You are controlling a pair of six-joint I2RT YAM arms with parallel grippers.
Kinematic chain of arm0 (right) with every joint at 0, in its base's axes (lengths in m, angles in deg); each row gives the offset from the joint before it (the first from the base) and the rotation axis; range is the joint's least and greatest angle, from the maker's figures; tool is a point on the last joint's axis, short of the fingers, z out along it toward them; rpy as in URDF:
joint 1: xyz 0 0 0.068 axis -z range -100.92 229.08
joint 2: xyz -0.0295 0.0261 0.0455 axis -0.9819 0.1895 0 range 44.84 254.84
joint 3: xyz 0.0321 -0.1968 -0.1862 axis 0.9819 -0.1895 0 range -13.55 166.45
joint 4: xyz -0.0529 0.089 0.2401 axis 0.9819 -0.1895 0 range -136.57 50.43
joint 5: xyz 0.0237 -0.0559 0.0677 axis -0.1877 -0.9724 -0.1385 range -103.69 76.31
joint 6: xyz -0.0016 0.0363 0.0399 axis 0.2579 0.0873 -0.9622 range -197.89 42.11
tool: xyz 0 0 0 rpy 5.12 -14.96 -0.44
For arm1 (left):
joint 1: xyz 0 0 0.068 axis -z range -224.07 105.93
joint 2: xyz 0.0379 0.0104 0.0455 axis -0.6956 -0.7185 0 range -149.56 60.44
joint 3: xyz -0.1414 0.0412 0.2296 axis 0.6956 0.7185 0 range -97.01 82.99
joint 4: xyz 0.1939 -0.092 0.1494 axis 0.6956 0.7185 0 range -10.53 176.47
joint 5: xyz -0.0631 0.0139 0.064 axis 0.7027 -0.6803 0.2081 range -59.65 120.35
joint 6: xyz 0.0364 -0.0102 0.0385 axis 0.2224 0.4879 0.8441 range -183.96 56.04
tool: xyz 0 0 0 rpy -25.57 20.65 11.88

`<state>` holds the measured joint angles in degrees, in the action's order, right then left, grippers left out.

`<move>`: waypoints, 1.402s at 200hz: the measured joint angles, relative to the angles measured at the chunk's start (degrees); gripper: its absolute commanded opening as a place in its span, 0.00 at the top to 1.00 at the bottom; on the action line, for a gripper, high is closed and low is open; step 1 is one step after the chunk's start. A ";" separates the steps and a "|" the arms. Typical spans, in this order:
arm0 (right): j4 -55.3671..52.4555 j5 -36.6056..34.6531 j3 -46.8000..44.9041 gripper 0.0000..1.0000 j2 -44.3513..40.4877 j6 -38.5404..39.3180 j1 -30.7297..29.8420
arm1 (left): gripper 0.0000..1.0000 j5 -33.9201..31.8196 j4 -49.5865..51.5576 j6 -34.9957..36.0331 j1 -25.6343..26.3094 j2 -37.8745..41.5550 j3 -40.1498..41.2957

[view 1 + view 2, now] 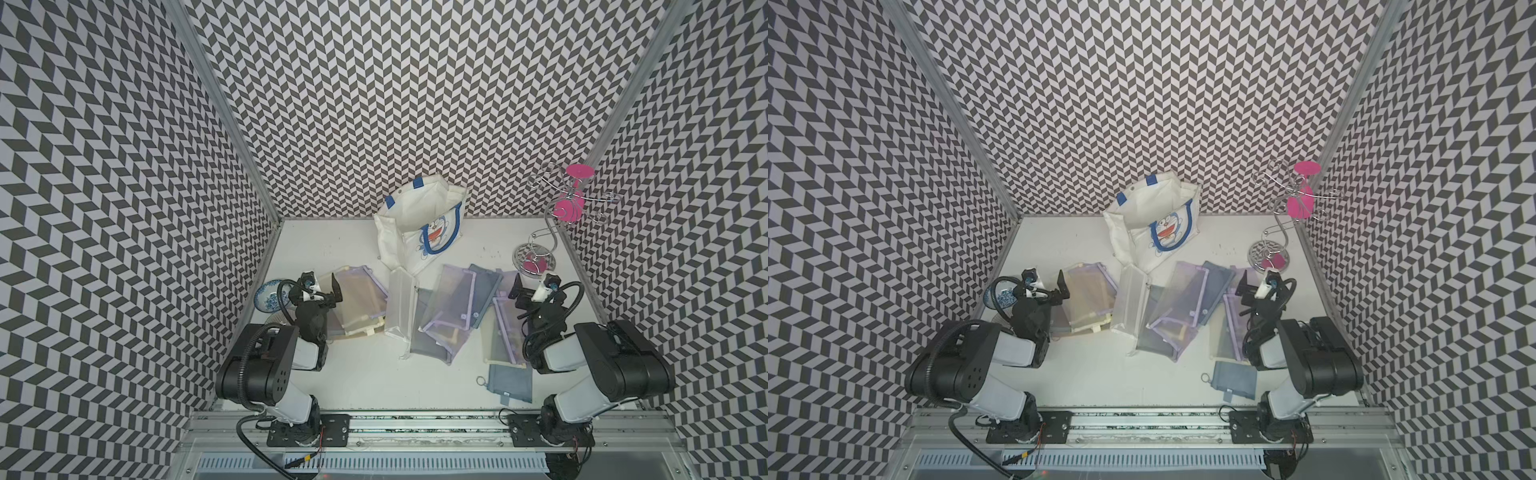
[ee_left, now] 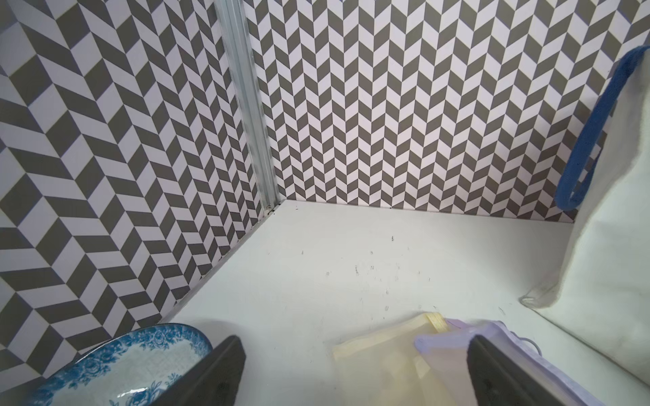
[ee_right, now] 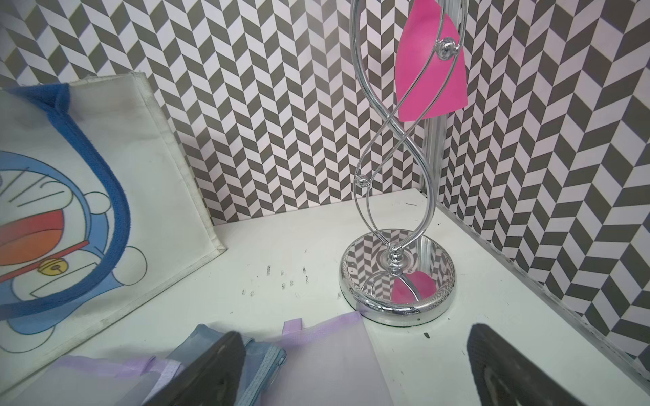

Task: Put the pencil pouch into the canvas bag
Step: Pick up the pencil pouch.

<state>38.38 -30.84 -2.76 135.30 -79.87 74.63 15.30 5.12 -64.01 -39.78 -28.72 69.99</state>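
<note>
So the whole thing is a white table (image 1: 374,382) boxed in by grey-and-white chevron walls (image 1: 415,83).

The biggest item is the canvas bag (image 1: 415,224) (image 1: 1142,208), standing upright at the far middle against the back wall with its mouth open. It's cream with blue strap handles. The only marking I can make out is the print on its front: a blue-and-white cartoon cat (image 3: 52,228) with a red mouth and a yellow bell. I can't read any text on it.

The pencil pouches (image 1: 451,299) are all out on the table, in a loose overlapping spread just in front of the bag. They're see-through mesh ones:
- a yellowish pouch (image 1: 357,299) on the left
- a whitish pouch (image 1: 401,305) in the middle
- lilac and grey-blue ones to the right

A smaller grey-blue pouch (image 1: 511,382) lies alone, near right.

At far right there's a twisty chrome stand (image 3: 397,281) with pink pieces (image 1: 567,210) hung on it. A blue floral plate (image 2: 123,365) sits at the left edge.

The left gripper (image 1: 330,293) (image 2: 355,379) is spread wide and holding nothing, between the plate and the yellowish pouch. The right gripper (image 1: 517,291) (image 3: 355,372) is also wide apart and empty, over the right end of the spread near the stand's base.
</note>
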 measured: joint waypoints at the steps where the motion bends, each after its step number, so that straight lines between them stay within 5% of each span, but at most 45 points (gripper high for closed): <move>1: 0.00 0.00 0.00 0.01 0.00 0.00 0.00 | 0.01 0.02 0.00 0.00 0.00 0.00 -0.02; 280: 0.00 0.00 0.00 0.01 0.00 0.02 0.00 | 0.01 3.45 1.25 -0.90 -1.44 0.02 -0.11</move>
<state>38.38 -30.84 -2.76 135.30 -79.85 74.63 18.75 6.37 -64.91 -41.22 -28.70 69.88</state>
